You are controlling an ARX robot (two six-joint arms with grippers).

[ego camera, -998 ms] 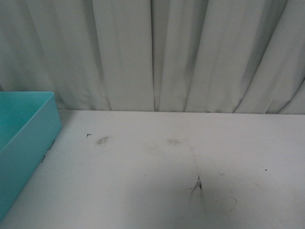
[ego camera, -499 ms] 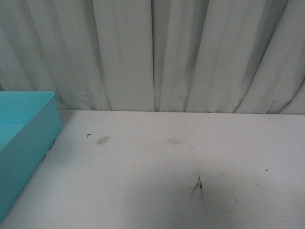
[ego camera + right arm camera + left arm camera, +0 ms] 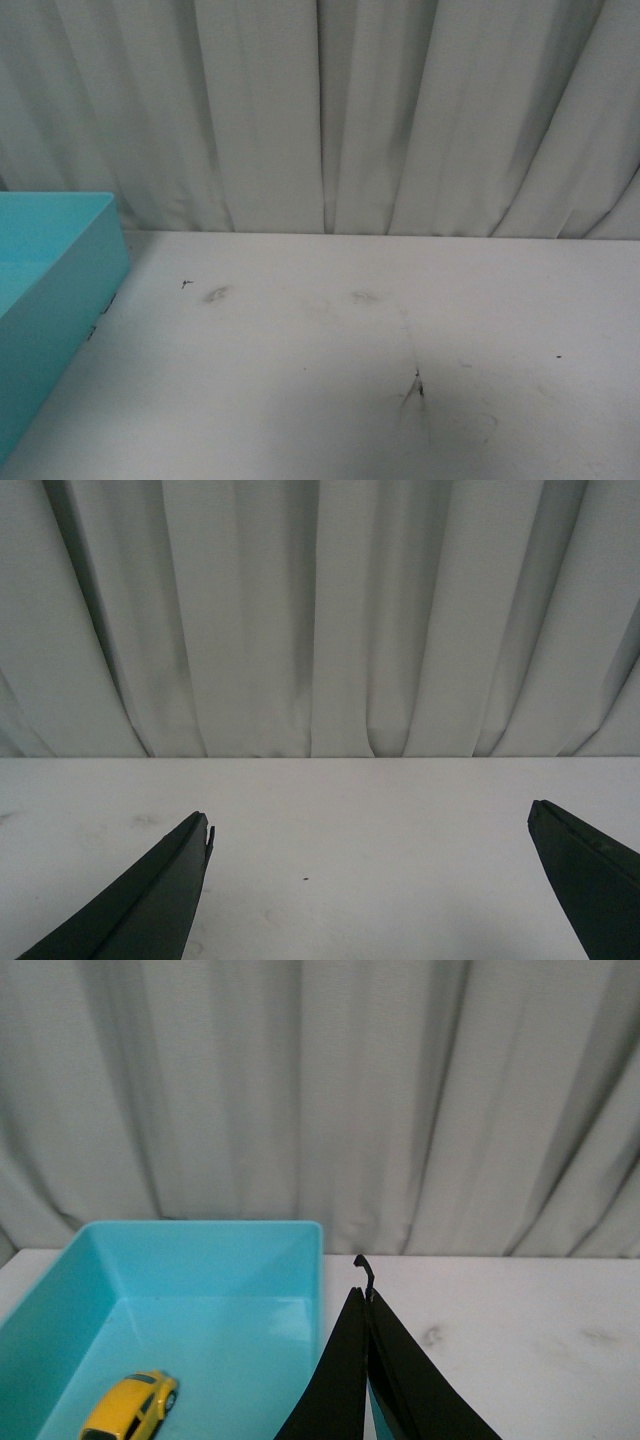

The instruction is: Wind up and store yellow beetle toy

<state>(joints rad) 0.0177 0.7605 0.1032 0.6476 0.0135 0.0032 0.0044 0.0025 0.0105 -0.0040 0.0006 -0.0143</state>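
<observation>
The yellow beetle toy [image 3: 131, 1406] lies on the floor of a turquoise bin [image 3: 200, 1235] in the left wrist view, partly cut off by the frame edge. My left gripper [image 3: 364, 1292] is shut with nothing in it, held by the bin's near corner, apart from the toy. Over bare white tabletop, my right gripper [image 3: 370, 820] is open and holds nothing. In the front view only a side of the turquoise bin [image 3: 60, 290] shows at the far left; the toy and both grippers are out of sight there.
A white table [image 3: 350, 380] with dark scuff marks [image 3: 415, 385] runs back to a pale pleated curtain [image 3: 320, 110]. The bin stands at the table's left edge.
</observation>
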